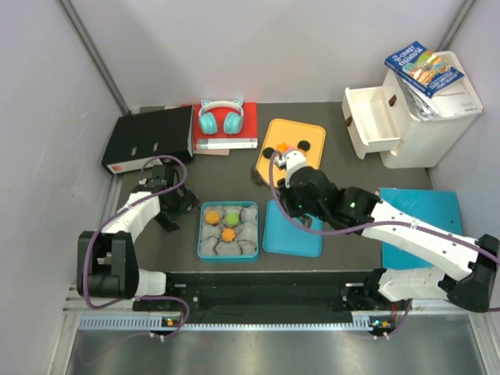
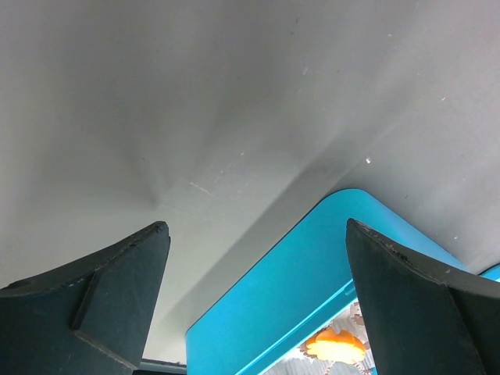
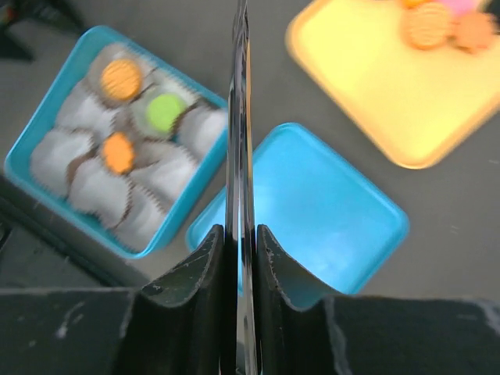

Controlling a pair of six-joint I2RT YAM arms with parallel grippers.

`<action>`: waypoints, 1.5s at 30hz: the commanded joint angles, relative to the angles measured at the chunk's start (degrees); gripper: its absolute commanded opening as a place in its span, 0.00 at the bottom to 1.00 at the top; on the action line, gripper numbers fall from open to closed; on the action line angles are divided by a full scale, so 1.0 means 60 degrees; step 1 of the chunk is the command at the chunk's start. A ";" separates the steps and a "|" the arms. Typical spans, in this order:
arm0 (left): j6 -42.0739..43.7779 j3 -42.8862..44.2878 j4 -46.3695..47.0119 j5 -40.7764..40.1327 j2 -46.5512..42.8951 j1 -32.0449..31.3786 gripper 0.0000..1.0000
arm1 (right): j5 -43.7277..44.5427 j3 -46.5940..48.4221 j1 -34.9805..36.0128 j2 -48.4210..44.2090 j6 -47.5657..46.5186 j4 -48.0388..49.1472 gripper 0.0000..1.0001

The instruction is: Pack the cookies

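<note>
Three cookies (image 1: 227,223) fill paper cups (image 1: 209,248), a long thin tool pinched edge-on, other cookies on tray (image 1: 297,129)

Off-task clutter
Teal headphones (image 1: 208,122) lay on a red book (image 1: 248,121) left of the right gripper (image 1: 291,162); a white drawer unit (image 1: 430,133) stood to its right.

box (image 1: 227,254): near table centre, toward 6 o'clock; paper cups (image 1: 209,247) fill it
boxed cookies (image 1: 228,233): three, each in a cup, in the box's middle and 12 o'clock part
lid (image 1: 292,238): just beside the box at its 3 o'clock
tray (image 1: 301,129): at the lid's 12 o'clock
loose cookies (image 1: 305,145): on the tray
headphones (image 1: 219,117): on a book (image 1: 234,142), at the tray's 9 o'clock
case (image 1: 150,139): just beside the book at its 9 o'clock
drawer unit (image 1: 422,125): far corner at 2 o'clock; magazine (image 1: 424,69) on top
mat (image 1: 422,201): at the lid's 3 o'clock
left gripper (image 1: 183,205): at the box's 9 o'clock
right gripper (image 1: 285,164): over the tray's 6 o'clock edge in the overhead view, a long thin tool between its fingers
</note>
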 commanded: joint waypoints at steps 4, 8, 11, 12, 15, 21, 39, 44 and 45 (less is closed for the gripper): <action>0.0086 0.0029 0.0184 0.0050 0.0074 0.0033 0.98 | -0.1165 0.0066 0.1560 0.0537 -0.0290 0.0301 0.11; 0.0071 0.0015 0.0198 0.0065 0.0074 0.0047 0.98 | -0.1560 0.0037 0.1985 0.0743 -0.0305 0.0096 0.02; 0.0071 0.0000 0.0213 0.0108 0.0088 0.0047 0.98 | -0.1780 -0.0007 0.2103 0.0991 -0.0305 0.0008 0.00; 0.0071 0.0000 0.0228 0.0109 0.0103 0.0047 0.98 | -0.1795 0.0008 0.2190 0.1050 -0.0305 -0.0021 0.00; 0.0071 0.0015 0.0228 0.0123 0.0132 0.0047 0.98 | -0.1883 0.0037 0.2279 0.1314 -0.0305 -0.0095 0.00; 0.0100 0.0015 0.0242 0.0138 0.0191 0.0047 0.98 | -0.2132 0.0096 0.2338 0.1752 -0.0319 -0.0066 0.00; 0.0144 -0.0059 0.0301 0.0196 0.0235 0.0047 0.98 | -0.1926 0.0418 0.2396 0.2165 -0.0305 -0.0360 0.00; 0.0129 -0.0059 0.0316 0.0197 0.0235 0.0033 0.98 | -0.2308 0.0842 0.2411 0.1696 -0.0481 -0.0591 0.00; 0.0129 -0.0073 0.0330 0.0211 0.0220 0.0047 0.98 | -0.2337 0.1017 0.2425 0.1637 -0.0510 -0.0651 0.00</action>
